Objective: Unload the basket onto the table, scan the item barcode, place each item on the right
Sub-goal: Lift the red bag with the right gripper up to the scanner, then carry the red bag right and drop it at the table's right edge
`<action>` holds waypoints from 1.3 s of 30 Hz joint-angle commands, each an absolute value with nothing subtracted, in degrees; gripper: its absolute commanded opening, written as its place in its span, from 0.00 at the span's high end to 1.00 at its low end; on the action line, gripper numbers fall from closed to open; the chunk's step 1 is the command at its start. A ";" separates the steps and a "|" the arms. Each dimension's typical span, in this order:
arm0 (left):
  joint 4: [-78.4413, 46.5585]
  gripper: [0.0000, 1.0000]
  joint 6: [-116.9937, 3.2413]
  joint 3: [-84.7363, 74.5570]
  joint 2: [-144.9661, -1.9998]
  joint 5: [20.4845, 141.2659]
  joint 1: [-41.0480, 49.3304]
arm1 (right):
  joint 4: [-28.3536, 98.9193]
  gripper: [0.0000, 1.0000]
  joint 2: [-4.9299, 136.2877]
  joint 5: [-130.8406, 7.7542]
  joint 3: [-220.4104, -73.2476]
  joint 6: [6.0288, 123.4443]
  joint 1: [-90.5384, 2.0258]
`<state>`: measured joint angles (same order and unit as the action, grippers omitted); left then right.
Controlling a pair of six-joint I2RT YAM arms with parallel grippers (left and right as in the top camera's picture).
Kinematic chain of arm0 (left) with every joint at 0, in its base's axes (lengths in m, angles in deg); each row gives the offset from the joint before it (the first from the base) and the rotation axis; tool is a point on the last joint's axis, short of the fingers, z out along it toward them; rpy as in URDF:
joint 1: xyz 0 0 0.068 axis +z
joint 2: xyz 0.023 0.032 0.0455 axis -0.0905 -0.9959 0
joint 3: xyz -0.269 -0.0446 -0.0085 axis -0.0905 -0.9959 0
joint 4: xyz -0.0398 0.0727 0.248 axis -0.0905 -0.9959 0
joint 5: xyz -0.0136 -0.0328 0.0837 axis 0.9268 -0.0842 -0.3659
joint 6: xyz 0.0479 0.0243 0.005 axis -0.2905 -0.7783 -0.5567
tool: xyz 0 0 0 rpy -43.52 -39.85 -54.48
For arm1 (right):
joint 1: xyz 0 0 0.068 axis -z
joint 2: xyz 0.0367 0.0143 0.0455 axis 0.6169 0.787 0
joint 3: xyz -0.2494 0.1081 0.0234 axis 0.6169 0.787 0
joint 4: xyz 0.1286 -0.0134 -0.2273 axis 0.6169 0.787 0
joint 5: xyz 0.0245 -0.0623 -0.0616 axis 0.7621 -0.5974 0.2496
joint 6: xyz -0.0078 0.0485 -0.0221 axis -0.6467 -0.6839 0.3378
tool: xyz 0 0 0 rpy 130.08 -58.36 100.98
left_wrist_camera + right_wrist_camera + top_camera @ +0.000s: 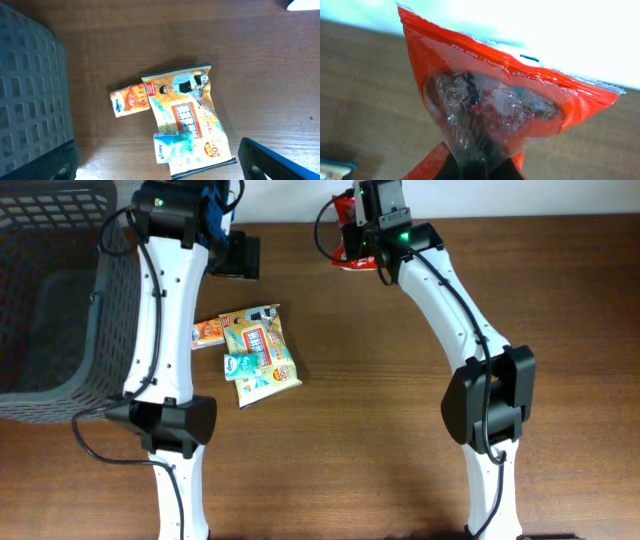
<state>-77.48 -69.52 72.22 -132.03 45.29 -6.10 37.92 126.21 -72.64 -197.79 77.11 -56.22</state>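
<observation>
Overhead: I hold the bag [347, 252] up at the far edge of the tabletop [380, 430], well apart from the packs [258, 352].
Right end effector [480, 169]: pinched shut on the bag's lower film; the bag fills my wrist view.
Left end effector [157, 155]: fingers wide, nothing in them, above the packs.
Barcode: not visible in any view; I cannot tell which face carries it.
Risk, slip: my grip is on thin, slick film and the dark contents sit beyond the pinch. I judge a quick turn could pull it free.
Risk, drop: this close to the far edge, a lost bag may leave the tabletop.
Risk, read: crinkled glossy film could glare or fold over the code.
Room: bare wood between my arms and to my right; the basket [50, 300] and packs crowd my left.
</observation>
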 commanded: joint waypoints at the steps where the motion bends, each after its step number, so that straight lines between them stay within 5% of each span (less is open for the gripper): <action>1: -77.15 0.01 -69.80 71.32 -131.70 44.61 -6.14 | 34.64 0.96 128.88 -73.53 -199.21 76.67 -54.91; 26: -77.00 0.01 -69.80 71.32 -131.70 44.64 -6.14 | 30.59 0.96 130.76 -83.00 -199.30 73.57 -53.67; 39: -77.00 0.01 -69.80 71.32 -131.70 44.66 -6.14 | 46.57 0.96 124.44 -81.20 -199.30 61.68 -36.25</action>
